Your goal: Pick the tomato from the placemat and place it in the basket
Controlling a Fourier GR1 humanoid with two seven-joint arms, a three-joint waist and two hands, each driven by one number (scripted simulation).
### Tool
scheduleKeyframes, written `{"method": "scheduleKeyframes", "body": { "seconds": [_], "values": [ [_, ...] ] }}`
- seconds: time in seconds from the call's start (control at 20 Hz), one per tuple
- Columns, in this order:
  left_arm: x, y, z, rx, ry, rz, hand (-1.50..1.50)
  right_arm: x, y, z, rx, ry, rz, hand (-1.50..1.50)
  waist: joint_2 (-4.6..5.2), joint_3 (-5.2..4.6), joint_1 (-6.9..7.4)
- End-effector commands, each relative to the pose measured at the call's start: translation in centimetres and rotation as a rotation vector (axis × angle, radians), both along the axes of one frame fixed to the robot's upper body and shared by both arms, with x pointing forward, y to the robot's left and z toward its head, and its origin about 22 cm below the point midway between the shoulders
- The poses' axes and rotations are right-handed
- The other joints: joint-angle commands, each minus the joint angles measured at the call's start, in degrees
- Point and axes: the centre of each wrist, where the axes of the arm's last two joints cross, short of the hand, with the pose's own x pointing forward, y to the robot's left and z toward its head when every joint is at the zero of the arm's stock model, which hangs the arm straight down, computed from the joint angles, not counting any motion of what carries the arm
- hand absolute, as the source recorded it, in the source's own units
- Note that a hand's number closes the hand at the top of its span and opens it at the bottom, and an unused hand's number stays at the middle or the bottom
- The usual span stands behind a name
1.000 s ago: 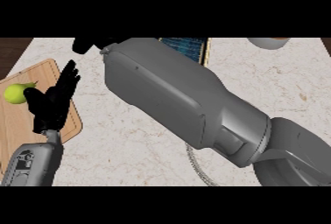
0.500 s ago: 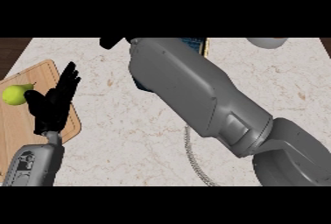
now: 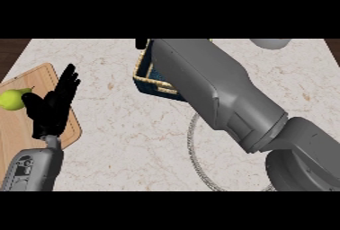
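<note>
Marble worktop (image 3: 119,148) carries everything. Right arm (image 3: 219,99) reaches over the basket (image 3: 147,80) at the far edge; its fingers are hidden, and so is the tomato, perhaps carried. Judged next: release inside. Left hand (image 3: 53,108) rests, fingers straight.

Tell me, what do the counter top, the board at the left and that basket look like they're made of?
The counter top looks like polished pale stone, perhaps marble, from its brownish veining. The board looks like matte wood, tan with faint grain. The basket looks like woven wicker, its rim ribbed and straw-coloured.
</note>
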Motion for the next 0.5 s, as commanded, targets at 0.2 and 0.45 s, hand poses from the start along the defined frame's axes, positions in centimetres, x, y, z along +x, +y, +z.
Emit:
{"method": "scheduleKeyframes", "body": {
  "seconds": [0.2, 0.45],
  "values": [
    [-0.3, -0.2, 0.4, -0.007, -0.016, -0.021, 0.0, 0.5, -0.1, 0.0, -0.286, -0.117, -0.015, 1.5, 0.17, 0.11, 1.39],
    [0.2, -0.6, 0.0, -0.02, 0.008, -0.005, 0.0, 1.0, -0.7, 0.9, -0.26, -0.097, -0.017, 1.5, 0.07, 0.16, 0.1]
  ]
}}
